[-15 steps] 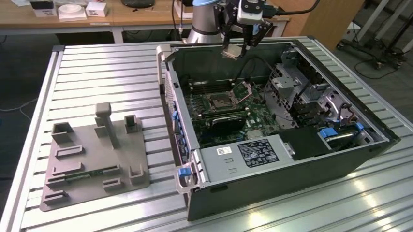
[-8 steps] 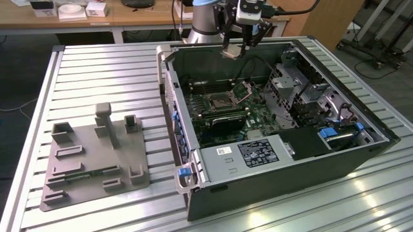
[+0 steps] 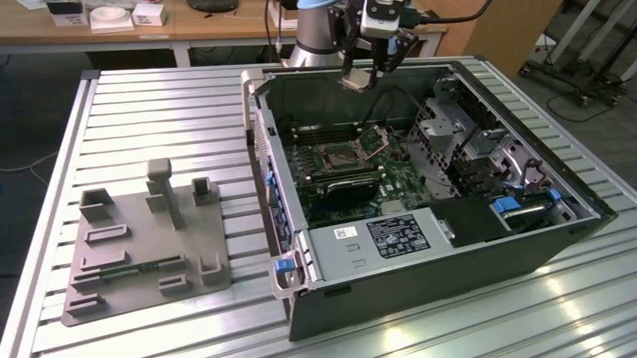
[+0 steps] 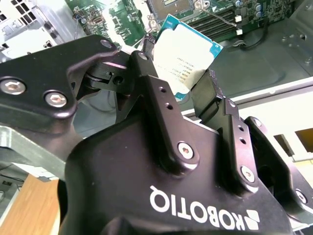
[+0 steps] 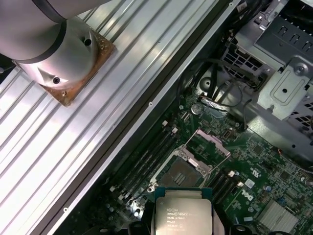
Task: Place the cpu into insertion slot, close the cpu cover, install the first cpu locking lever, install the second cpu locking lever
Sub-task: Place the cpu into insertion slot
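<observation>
From where I stand, the gripper [image 3: 365, 73] is clamped on the cpu [image 3: 356, 80] by two opposite edges, I'd guess so that the underside is free to seat. It hangs high over the inside of the open case [image 3: 448, 250], well above the slot [image 3: 336, 156]. The slot lies bare and the cover [image 3: 375, 138] is tipped up beside it, which leaves the way in clear. The case lies on its side on a slatted metal table [image 3: 149, 112]. A grey fixture [image 3: 139, 246] sits well apart at the exterior view's left, and a wooden desk [image 3: 199, 22] stands behind.
</observation>
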{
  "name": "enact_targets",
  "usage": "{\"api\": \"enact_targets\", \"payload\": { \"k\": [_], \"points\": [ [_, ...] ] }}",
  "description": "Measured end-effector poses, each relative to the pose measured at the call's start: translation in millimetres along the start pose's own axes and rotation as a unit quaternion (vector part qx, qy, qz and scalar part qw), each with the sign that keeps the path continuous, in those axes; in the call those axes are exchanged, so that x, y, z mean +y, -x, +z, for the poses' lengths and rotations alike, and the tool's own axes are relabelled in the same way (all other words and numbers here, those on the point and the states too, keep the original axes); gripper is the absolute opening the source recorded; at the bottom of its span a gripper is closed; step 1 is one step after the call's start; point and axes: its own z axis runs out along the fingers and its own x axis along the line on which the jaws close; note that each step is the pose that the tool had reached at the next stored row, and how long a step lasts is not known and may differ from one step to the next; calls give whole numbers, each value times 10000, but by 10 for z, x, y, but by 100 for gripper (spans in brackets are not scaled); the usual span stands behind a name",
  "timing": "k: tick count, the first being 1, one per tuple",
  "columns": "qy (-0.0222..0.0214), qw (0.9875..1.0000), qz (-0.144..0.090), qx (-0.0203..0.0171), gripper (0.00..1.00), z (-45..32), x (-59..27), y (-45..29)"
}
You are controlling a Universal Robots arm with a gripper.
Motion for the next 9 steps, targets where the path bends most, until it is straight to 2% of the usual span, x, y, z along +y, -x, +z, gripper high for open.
{"api": "enact_targets", "payload": {
  "k": [9],
  "points": [
    [3, 9999, 152, -13, 54, -1, -25, -20]
  ]
}}
